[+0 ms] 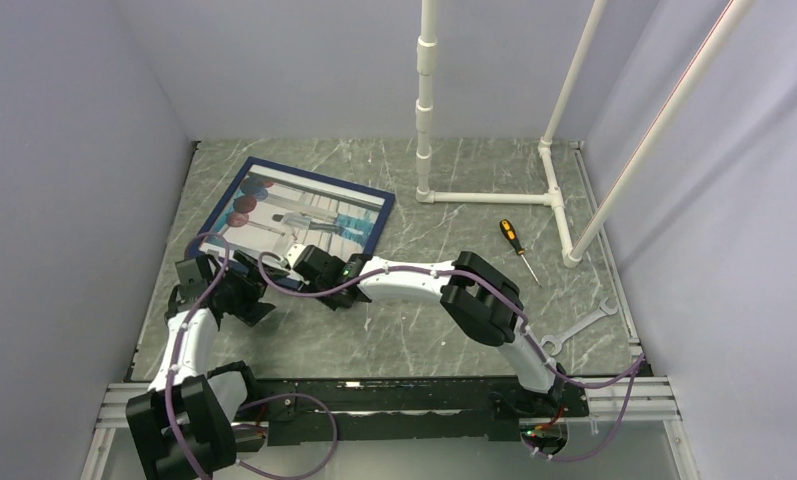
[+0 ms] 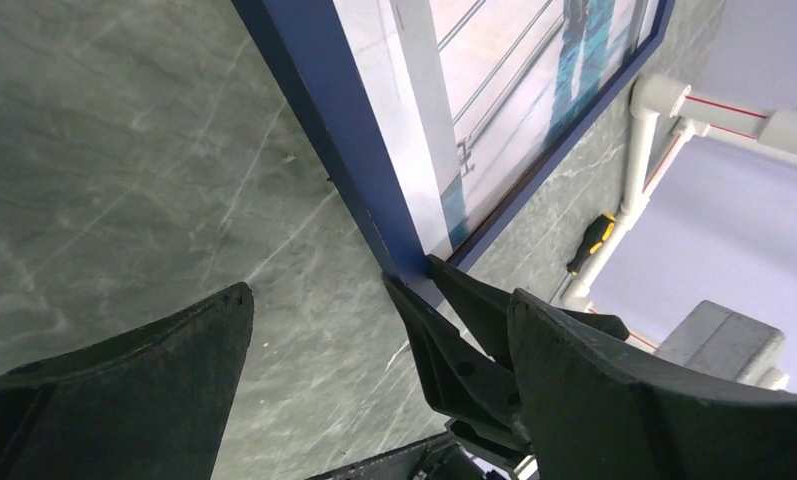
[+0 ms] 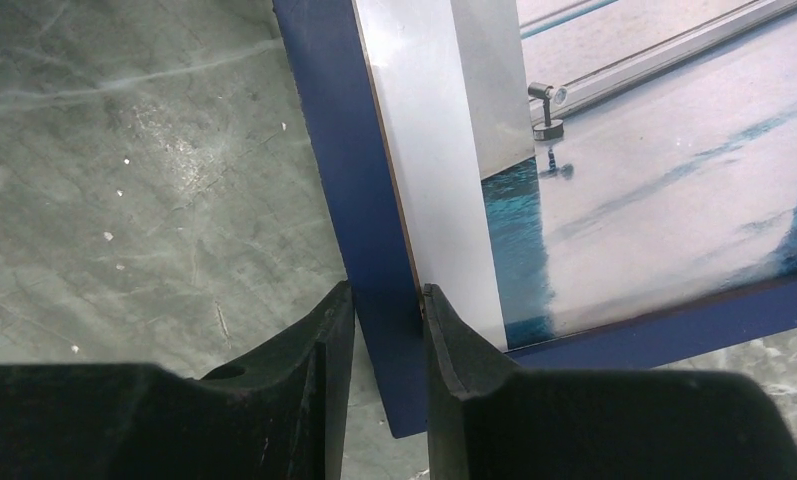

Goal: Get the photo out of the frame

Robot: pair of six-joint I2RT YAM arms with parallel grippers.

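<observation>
- Where is the photo (image 1: 304,212)?
- Flat in the frame (image 3: 339,150), just ahead of both grippers.
- Who has it?
- The right gripper (image 3: 386,320) pinches the frame's near corner. The left gripper (image 2: 379,300) waits beside it, wide open.

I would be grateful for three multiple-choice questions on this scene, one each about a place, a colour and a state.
1. Where does the screwdriver lie?
A) on top of the frame
B) right of the frame, by the white pipe stand
C) under the frame

2. What colour is the frame's border?
A) navy blue
B) red
C) white

3. How is the right end effector?
A) wide open, holding nothing
B) gripping the screwdriver
C) closed on the frame's border near a corner

Answers:
1 B, as the top view shows it beside the pipes.
2 A, as both wrist views show navy.
3 C, as the right wrist view shows its fingers pinching the border.
</observation>
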